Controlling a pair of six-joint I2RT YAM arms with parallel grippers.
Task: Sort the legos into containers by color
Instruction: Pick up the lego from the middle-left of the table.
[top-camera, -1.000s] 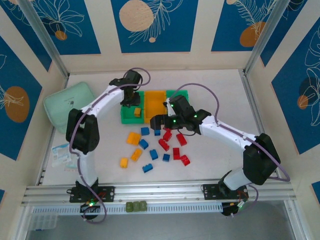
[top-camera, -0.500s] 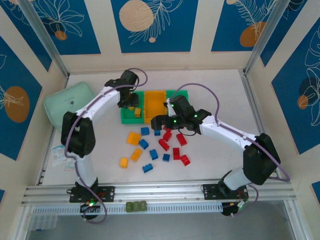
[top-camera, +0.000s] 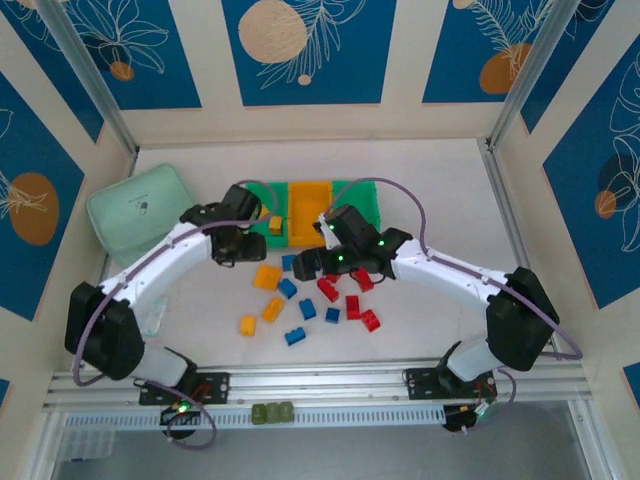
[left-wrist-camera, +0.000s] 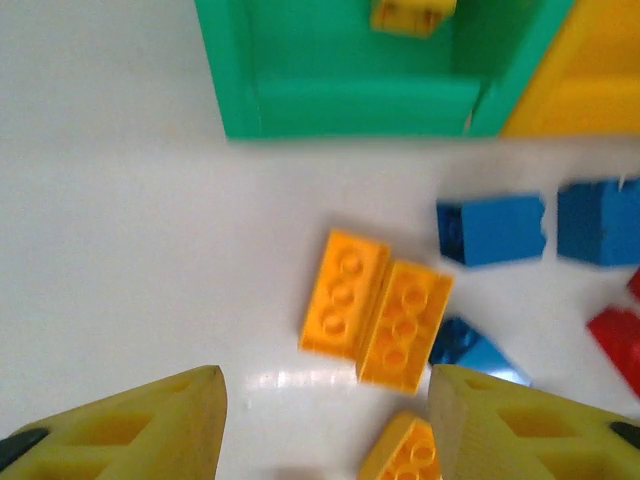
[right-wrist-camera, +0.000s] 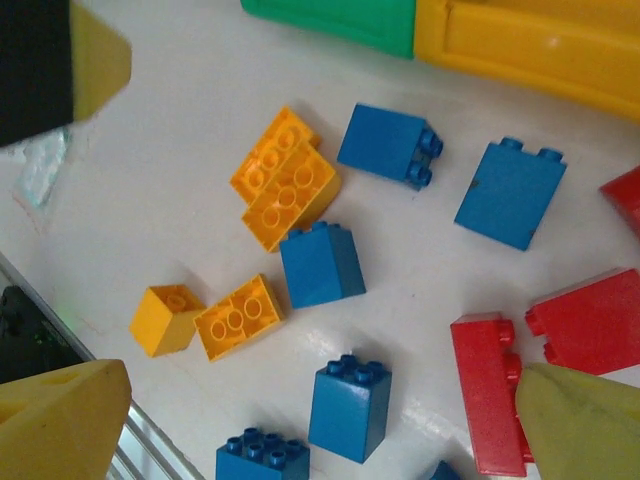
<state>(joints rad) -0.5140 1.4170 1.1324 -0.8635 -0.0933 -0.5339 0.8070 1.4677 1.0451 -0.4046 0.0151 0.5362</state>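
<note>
The containers stand in a row at the back: a green bin (top-camera: 258, 213), an orange bin (top-camera: 308, 205) and a second green bin (top-camera: 358, 194). Two yellow legos lie in the left green bin (left-wrist-camera: 350, 95). My left gripper (top-camera: 232, 254) (left-wrist-camera: 325, 425) is open and empty, just short of a pair of yellow legos (left-wrist-camera: 375, 310) (top-camera: 266, 276). My right gripper (top-camera: 308, 263) (right-wrist-camera: 320, 430) stands wide open over the pile, with a blue lego (right-wrist-camera: 350, 408) loose on the table between its fingers. Red legos (top-camera: 352, 305) (right-wrist-camera: 487, 400) lie to the right.
More yellow legos (top-camera: 272, 308), blue ones (top-camera: 295, 336) and red ones (top-camera: 370, 320) are scattered mid-table. A pale mint-green box (top-camera: 135, 208) sits at the far left. Olive-green blocks (top-camera: 272, 412) rest on the near rail. The two grippers are close together.
My left gripper has pulled back from over the left green bin toward the yellow legos, its jaws wider apart. The right gripper has shifted slightly left over the pile.
</note>
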